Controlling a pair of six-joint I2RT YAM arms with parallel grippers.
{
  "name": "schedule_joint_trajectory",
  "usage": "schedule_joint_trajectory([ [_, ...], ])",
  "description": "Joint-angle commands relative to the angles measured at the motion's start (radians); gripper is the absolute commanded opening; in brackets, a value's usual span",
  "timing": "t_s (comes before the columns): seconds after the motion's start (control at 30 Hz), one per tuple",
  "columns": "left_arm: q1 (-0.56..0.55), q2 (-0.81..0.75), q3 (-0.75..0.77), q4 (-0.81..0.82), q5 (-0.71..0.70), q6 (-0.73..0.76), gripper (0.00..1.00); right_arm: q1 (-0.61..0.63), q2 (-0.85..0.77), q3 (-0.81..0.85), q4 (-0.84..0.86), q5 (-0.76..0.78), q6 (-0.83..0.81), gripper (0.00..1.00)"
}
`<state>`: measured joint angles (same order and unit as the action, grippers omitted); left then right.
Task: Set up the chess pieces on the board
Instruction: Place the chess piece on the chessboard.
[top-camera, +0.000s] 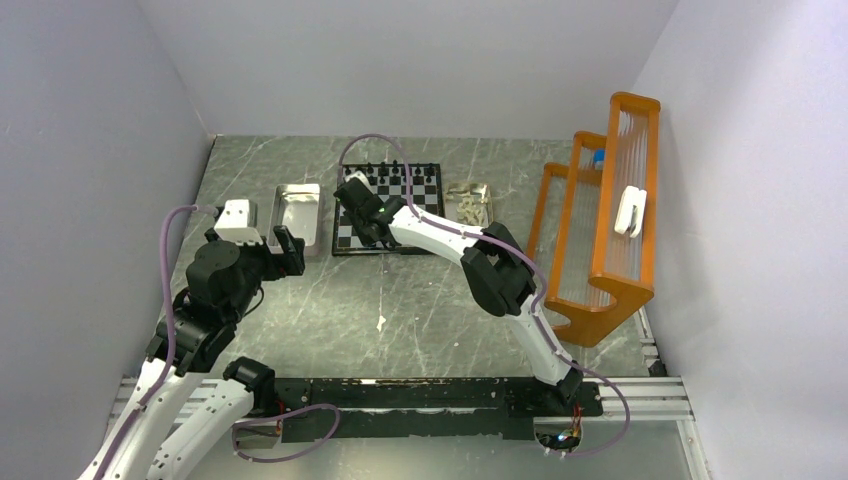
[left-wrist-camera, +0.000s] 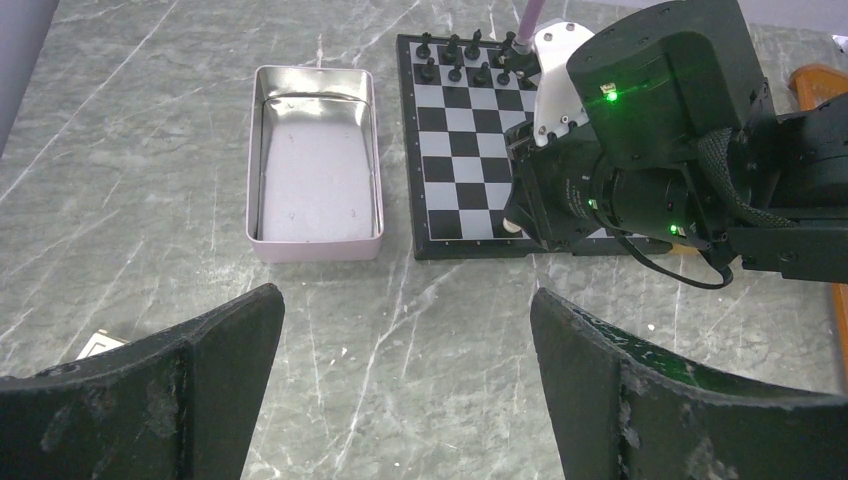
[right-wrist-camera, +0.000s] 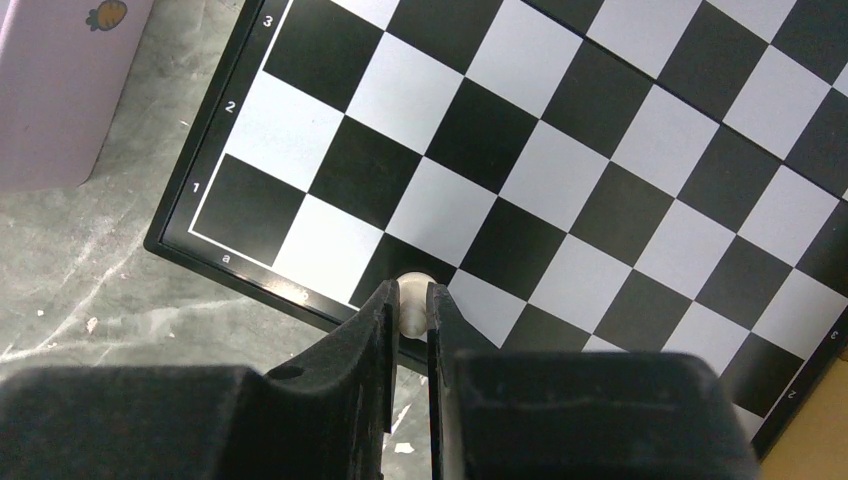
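From above: the right arm stretches across the table (top-camera: 400, 310) and its right gripper (top-camera: 362, 222) is down over the near left part of the board (top-camera: 420, 205). The board sits mid-table toward the far wall, with black pieces (top-camera: 395, 173) lined up along its far edge. A metal tray (top-camera: 300, 215) lies just left of the board, and a small tray (top-camera: 481, 188) holding loose cream pieces (top-camera: 466, 209) lies just to its right. An orange rack (top-camera: 600, 270) stands at the far right. The left gripper (top-camera: 288, 250) hangs near the metal tray's near end, off the board.

Over to the left wrist: the left gripper (left-wrist-camera: 405, 340) has its two dark fingers (left-wrist-camera: 200, 370) spread wide with nothing between them, above bare table. Ahead lie the metal tray (left-wrist-camera: 315, 170) and the board (left-wrist-camera: 460, 160), the black pieces (left-wrist-camera: 455, 55) on its far rows. The right arm's dark wrist covers the board's near right part.

Now the right wrist: the right gripper (right-wrist-camera: 410, 312) is clamped on a cream piece (right-wrist-camera: 412, 298), whose rounded top shows between the fingertips. It sits at the board's (right-wrist-camera: 560, 150) near edge, by the third square of the row marked 1. I can't say whether the piece touches the board. The tray's wall, with a carrot sticker (right-wrist-camera: 108, 14), shows top left.
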<state>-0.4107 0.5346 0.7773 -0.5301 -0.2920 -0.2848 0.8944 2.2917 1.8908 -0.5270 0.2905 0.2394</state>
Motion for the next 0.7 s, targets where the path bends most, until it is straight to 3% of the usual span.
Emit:
schedule_joint_trajectory([
  [0.0, 0.012, -0.001, 0.022, -0.003, 0.003, -0.002, 0.98, 0.004, 0.036, 0.018, -0.004, -0.026, 0.01, 0.14],
  [0.67, 0.013, 0.002, 0.02, -0.002, 0.008, -0.001, 0.98, 0.001, 0.052, 0.02, 0.003, -0.035, 0.029, 0.14],
])
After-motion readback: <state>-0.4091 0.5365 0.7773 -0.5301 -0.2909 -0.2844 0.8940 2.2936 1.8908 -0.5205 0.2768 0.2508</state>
